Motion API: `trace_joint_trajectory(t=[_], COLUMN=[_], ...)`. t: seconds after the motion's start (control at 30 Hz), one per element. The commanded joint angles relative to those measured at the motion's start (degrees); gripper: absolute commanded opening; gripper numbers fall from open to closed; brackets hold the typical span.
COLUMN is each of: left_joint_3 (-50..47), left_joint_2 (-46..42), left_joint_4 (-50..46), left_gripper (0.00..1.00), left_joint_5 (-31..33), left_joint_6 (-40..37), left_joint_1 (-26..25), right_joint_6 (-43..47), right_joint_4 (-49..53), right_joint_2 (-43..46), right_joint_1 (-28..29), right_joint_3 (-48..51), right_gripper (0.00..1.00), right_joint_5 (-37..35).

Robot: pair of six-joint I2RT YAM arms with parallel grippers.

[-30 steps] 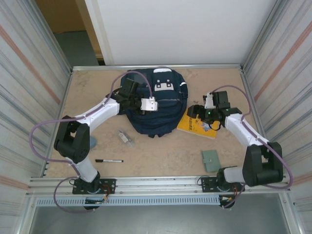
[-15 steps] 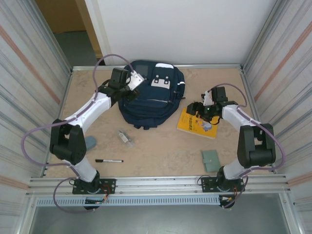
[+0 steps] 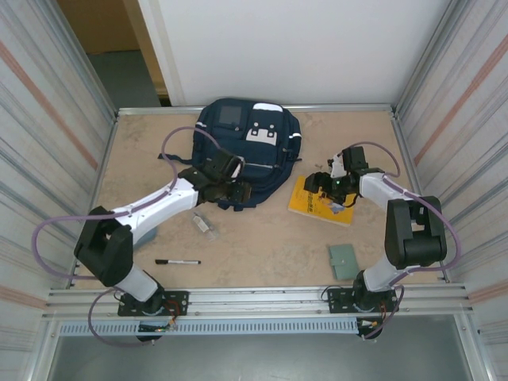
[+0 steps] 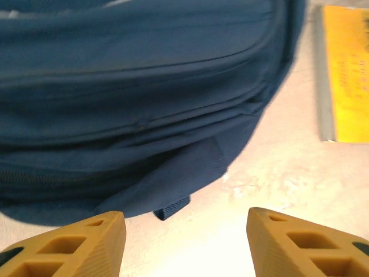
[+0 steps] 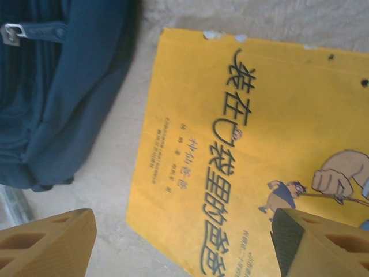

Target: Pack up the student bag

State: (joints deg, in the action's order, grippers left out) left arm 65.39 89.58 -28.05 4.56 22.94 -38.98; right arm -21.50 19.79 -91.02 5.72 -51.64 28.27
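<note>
Student bag (image 3: 248, 151) lies flat at far-centre of tabletop (image 3: 270, 246), front panel up, top end toward far wall. No open mouth visible from top cam; zips look shut, though I can't be sure.

Left jaws: apart, nothing btw them. They hover well up at the bag's near edge, orange fingers (image 4: 72, 245) either side of bare tabletop, w/ a small strap tab (image 4: 173, 208) just ahead.

Right jaws: also apart, empty. They hang over the far-left corner of the yellow book (image 5: 259, 144), fingers (image 5: 49, 245) not touching it as far as I can tell. Book lies flat just right of the bag. A zip pull (image 5: 10, 32) shows at the bag's edge in R wrist view.

Pen (image 3: 178, 261), green card (image 3: 344, 260) and a small clear item (image 3: 204, 223) lie loose nearer the bases, well apart from the bag.

Risks from here, as I judge them:
- Book is flat on the tabletop, so R fingers may skate over the cover or crease it instead of getting under an edge.
- If the bag is in fact shut, nothing goes in; L side needs the zip, not the strap tab. Clamping the tab would prob. just drag the soft bag.
- A dragged bag could slide onto the book and bury the corner R is working at.
- Fabric is limp, so any opening made could flop closed w/o one arm holding it.
</note>
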Motion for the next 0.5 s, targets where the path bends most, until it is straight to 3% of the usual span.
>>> trace_joint_trajectory(t=[0.0, 0.17, 0.27, 0.47], left_joint_3=[2.17, 1.92, 1.75, -0.21], left_joint_2=[2.67, 7.92, 11.42, 11.52], left_joint_4=[-2.37, -0.18, 0.21, -2.35], left_gripper=[0.58, 0.58, 0.57, 0.56], left_joint_5=[5.45, 4.28, 6.02, 6.13], left_joint_6=[10.99, 14.12, 12.95, 7.80], left_joint_1=[0.52, 2.21, 3.09, 6.51], right_joint_6=[1.55, 0.37, -0.76, 2.83], right_joint_4=[0.49, 1.46, 1.77, 3.28], right_joint_2=[1.74, 0.34, -1.28, -6.73], right_joint_1=[0.17, 2.93, 3.80, 1.49], right_joint_3=[0.16, -4.00, -7.53, -15.41], right_gripper=[0.81, 0.80, 0.79, 0.75], right_joint_5=[-0.08, -0.43, -2.85, 0.64])
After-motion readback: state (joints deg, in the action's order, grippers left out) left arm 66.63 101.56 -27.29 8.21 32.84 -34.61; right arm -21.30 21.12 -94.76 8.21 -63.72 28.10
